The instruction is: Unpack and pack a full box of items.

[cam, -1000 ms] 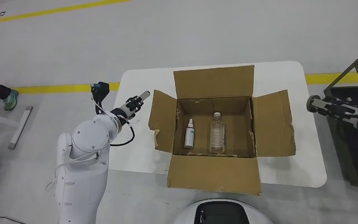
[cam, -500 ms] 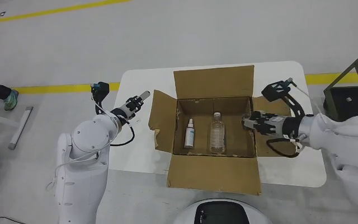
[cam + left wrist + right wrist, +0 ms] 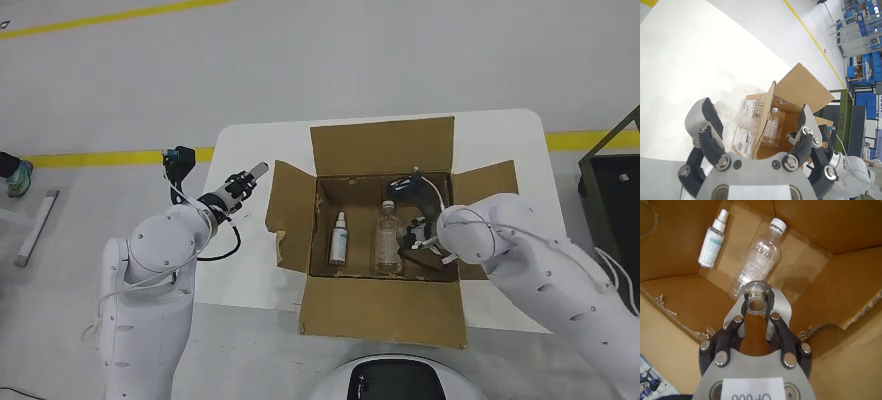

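An open cardboard box [image 3: 385, 310] stands on the white table [image 3: 245, 280]. On its floor lie a white spray bottle [image 3: 339, 238] [image 3: 712, 241] and a clear plastic bottle [image 3: 387, 237] [image 3: 759, 258], side by side. My right gripper [image 3: 412, 240] [image 3: 757, 294] is inside the box just beside the clear bottle's base, shut on a silver flanged metal ring [image 3: 756, 303]. Left of the box, over the table, my left gripper [image 3: 258, 170] [image 3: 756, 106] hangs open with nothing in it. From there the clear bottle [image 3: 772, 125] and the ring [image 3: 790, 137] show past the box's left flap.
The box's four flaps are folded outward. A green metal frame [image 3: 610, 180] stands off the table's right edge. Bare tabletop lies left of the box and along the right side.
My right arm swung in from the far right edge, over the right flap and down into the box with the metal ring in its grip. The left arm has not moved.
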### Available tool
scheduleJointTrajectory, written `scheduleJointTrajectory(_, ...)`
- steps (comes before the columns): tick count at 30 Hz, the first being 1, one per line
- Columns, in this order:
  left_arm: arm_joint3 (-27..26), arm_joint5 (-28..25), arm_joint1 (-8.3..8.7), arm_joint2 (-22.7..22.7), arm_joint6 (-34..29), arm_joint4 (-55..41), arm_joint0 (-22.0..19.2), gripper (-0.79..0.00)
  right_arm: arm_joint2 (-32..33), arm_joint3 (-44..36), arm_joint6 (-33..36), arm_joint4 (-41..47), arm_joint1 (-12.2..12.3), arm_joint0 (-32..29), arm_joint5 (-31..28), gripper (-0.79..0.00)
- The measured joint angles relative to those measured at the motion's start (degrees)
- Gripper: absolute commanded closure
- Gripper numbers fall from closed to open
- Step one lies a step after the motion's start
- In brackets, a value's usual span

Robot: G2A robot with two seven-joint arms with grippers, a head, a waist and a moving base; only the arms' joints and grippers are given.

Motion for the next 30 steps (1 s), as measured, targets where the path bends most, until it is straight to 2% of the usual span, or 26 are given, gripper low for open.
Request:
scheduleJointTrajectory(14,0.0,0.0,0.0,0.0,0.0,0.0,0.0,-0.785,-7.17,7.74,0.3,-6.32,-2.14,2.18,1.06,0.0)
scheduleJointTrajectory(25,0.0,0.0,0.0,0.0,0.0,0.0,0.0,-0.785,-9.28,11.93,-3.5,-2.25,-4.45,3.63,-0.18,-0.006)
scheduleJointTrajectory(26,0.0,0.0,0.0,0.0,0.0,0.0,0.0,-0.785,-9.36,11.91,-4.12,-1.66,-4.65,3.75,-0.57,-0.031)
scheduleJointTrajectory(27,0.0,0.0,0.0,0.0,0.0,0.0,0.0,-0.785,-9.51,11.92,-4.84,-1.01,-4.88,3.89,-1.18,-0.099)
scheduleJointTrajectory(28,0.0,0.0,0.0,0.0,0.0,0.0,0.0,-0.785,-9.68,12.05,-5.2,-0.89,-5.02,4.02,-1.6,-0.132)
scheduleJointTrajectory(30,0.0,0.0,0.0,0.0,0.0,0.0,0.0,-0.785,-10.01,12.58,-5.73,-0.85,-5.34,4.28,-1.94,-0.302)
